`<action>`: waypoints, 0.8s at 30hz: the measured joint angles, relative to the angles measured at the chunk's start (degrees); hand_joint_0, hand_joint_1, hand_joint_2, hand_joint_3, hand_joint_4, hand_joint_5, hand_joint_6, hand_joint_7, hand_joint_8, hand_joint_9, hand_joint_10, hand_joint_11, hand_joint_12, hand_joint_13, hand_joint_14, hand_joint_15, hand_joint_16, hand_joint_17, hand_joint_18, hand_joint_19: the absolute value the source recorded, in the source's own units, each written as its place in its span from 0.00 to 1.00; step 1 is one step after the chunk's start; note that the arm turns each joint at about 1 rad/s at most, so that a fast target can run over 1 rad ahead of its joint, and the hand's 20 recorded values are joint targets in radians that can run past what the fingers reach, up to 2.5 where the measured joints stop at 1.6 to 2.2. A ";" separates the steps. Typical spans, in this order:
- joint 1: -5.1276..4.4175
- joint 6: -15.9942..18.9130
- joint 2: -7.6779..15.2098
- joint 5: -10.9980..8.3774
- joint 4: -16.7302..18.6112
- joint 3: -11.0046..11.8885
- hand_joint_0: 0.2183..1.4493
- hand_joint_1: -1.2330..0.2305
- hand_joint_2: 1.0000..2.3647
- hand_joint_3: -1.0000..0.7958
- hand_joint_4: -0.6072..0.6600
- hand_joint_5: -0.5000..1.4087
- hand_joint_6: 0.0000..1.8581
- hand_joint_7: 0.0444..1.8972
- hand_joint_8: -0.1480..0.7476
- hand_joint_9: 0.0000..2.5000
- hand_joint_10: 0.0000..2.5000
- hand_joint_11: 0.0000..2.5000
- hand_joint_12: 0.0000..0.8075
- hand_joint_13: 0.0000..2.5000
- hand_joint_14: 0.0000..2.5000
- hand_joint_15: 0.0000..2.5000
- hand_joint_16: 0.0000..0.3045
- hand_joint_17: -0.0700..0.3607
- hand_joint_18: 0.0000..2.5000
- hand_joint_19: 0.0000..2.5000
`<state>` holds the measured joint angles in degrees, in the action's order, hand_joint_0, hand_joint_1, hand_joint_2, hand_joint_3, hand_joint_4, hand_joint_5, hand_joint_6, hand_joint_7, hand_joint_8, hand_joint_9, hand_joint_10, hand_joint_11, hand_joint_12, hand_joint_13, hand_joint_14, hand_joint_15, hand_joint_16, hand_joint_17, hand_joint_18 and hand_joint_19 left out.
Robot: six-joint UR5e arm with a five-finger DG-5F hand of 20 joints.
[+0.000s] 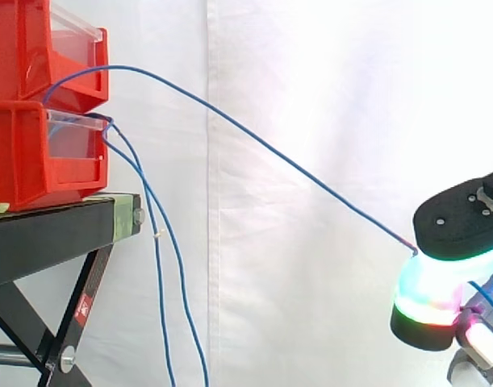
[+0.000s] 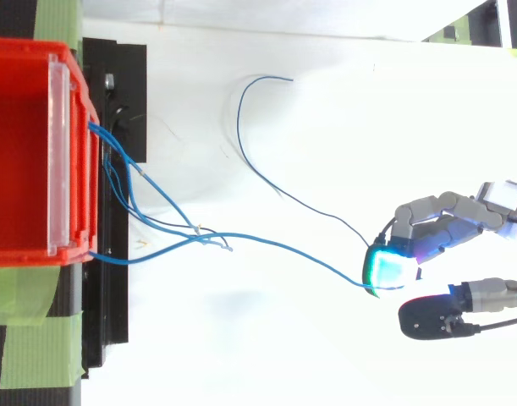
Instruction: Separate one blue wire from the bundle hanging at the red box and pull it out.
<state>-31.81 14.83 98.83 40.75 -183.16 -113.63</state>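
Far from the red box [image 1: 36, 161], your hand [image 1: 428, 290] pinches one blue wire [image 1: 254, 139] partway along. Tension holds it apart from the bundle [image 1: 161, 242] hanging at the box.

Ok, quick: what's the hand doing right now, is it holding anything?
Hand: shut on the blue wire, pinched at its glowing fingertips; the wire stretches back to the red bins.

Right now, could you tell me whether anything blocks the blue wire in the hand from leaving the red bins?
Nothing visible does. The blue wire runs free from the upper red bin to the hand pinching it. The other wires hang below it at the lower bin, apart from it in the side view.
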 measured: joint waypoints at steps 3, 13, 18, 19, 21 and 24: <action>-0.24 0.83 0.00 -0.03 0.56 -0.07 0.31 0.26 0.02 0.51 0.52 0.18 0.43 0.67 0.53 0.35 0.01 0.40 0.47 0.24 0.01 0.29 0.15 0.41 0.18 0.34; -0.32 0.63 -0.03 0.01 7.54 -0.10 0.31 0.26 0.02 0.51 0.52 0.18 0.43 0.66 0.53 0.35 0.01 0.41 0.48 0.24 0.01 0.29 0.15 0.41 0.18 0.34; -0.34 0.56 -0.02 0.00 12.08 -0.10 0.31 0.26 0.02 0.51 0.52 0.18 0.43 0.67 0.53 0.35 0.01 0.41 0.48 0.24 0.01 0.29 0.15 0.41 0.18 0.34; -0.34 0.55 -0.02 0.01 12.62 -0.10 0.31 0.26 0.02 0.51 0.52 0.18 0.43 0.66 0.53 0.35 0.01 0.40 0.47 0.24 0.01 0.29 0.15 0.41 0.18 0.33; -0.35 0.55 -0.03 0.02 13.54 -0.10 0.31 0.26 0.02 0.51 0.52 0.18 0.43 0.66 0.53 0.35 0.01 0.40 0.47 0.24 0.01 0.29 0.15 0.41 0.18 0.33; -0.33 0.55 -0.01 0.02 14.90 -0.10 0.31 0.26 0.02 0.51 0.52 0.18 0.43 0.67 0.53 0.35 0.01 0.40 0.48 0.24 0.01 0.29 0.15 0.41 0.18 0.33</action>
<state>-32.14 15.38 98.82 40.78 -168.26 -113.73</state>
